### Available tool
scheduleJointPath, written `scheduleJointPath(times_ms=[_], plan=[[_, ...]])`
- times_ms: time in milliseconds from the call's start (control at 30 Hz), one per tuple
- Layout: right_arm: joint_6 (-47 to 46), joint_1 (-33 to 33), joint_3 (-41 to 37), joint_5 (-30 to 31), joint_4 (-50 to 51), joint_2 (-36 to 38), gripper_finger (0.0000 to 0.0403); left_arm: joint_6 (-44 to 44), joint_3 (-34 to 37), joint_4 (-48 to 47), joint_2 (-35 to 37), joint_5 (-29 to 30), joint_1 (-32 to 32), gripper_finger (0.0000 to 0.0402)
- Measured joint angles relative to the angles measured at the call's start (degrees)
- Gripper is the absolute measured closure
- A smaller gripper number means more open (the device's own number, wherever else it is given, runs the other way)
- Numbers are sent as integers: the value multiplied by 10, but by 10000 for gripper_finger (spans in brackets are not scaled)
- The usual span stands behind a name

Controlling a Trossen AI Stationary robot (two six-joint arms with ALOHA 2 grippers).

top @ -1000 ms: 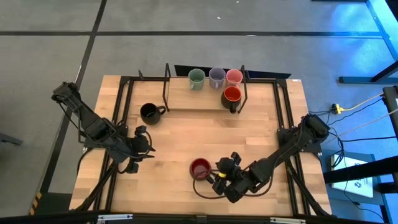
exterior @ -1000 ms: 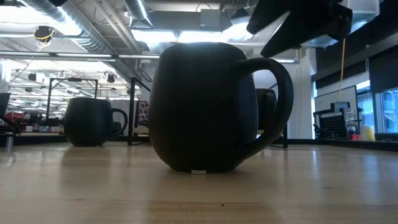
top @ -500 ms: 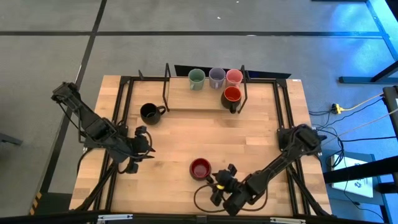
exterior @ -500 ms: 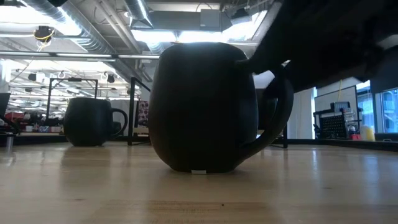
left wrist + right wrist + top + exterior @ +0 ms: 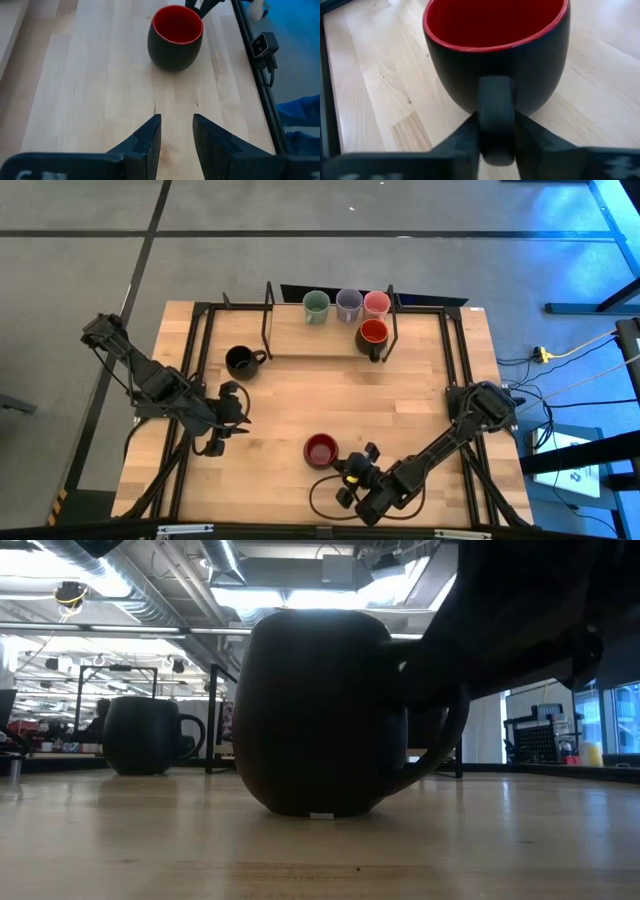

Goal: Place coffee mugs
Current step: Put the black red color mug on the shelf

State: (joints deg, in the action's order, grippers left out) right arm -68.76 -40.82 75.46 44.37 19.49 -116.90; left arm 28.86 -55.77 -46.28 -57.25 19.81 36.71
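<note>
**A:** Wooden table [image 5: 300, 395] in the middle of a grey floor, metal frame round it, big workshop space behind. Where are the mugs right now?

**B:** Four sit by the far edge: pale green mug [image 5: 316, 307], lavender mug [image 5: 348, 304] and pink mug [image 5: 376, 303] in a row, with a red mug [image 5: 372, 334] just in front of the pink one. The black mug [image 5: 240, 361] stands alone, off to the left of them.

**A:** And the other one, dark outside, red inside?

**B:** That second red mug [image 5: 321, 450] stands upright near the front edge, handle pointing at the right gripper [image 5: 349, 476]. Its wrist camera shows the handle [image 5: 496, 120] sitting between the two fingers [image 5: 457, 142], closed in on both sides of it.

**A:** Left arm?

**B:** The left gripper [image 5: 230, 426] hangs over the left part of the table, well apart from that mug, fingers [image 5: 146, 142] a little apart and holding nothing, pointed toward it.
</note>
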Motion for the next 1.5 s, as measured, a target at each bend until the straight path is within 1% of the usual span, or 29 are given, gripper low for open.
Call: scheduleJointPath(times_ms=[67, 100, 367, 467, 667, 733, 900, 1033, 1133, 1300, 1500], plan=[[-3, 0, 0, -2, 1, 0, 353, 0, 0, 0, 0, 0, 0, 295], [2, 0, 0, -2, 4, 0, 357, 0, 0, 0, 0, 0, 0, 295], [-10, 6, 4, 0, 7, 0, 357, 0, 0, 0, 0, 0, 0, 295], [-24, 13, 26, -1, 49, -1, 357, 6, 0, 0, 0, 0, 0, 295], [-74, 36, 69, 27, 153, -1, 357, 11, 0, 0, 0, 0, 0, 295], [-96, 44, 73, 43, 176, 1, 357, 15, 0, 0, 0, 0, 0, 295], [-135, 70, 73, 54, 213, 27, 357, 26, 0, 0, 0, 0, 0, 295], [-167, 105, 74, 61, 272, 53, 357, 26, 0, 5, 0, -5, 0, 295], [-173, 141, 74, 60, 301, 75, 357, 26, 0, 13, 0, -6, 0, 295], [-144, 205, 74, 58, 298, 91, 357, 26, 0, 26, 0, -6, 0, 295], [-95, 283, 74, 21, 281, 94, 357, 25, 0, 31, 0, -6, 0, 295]])
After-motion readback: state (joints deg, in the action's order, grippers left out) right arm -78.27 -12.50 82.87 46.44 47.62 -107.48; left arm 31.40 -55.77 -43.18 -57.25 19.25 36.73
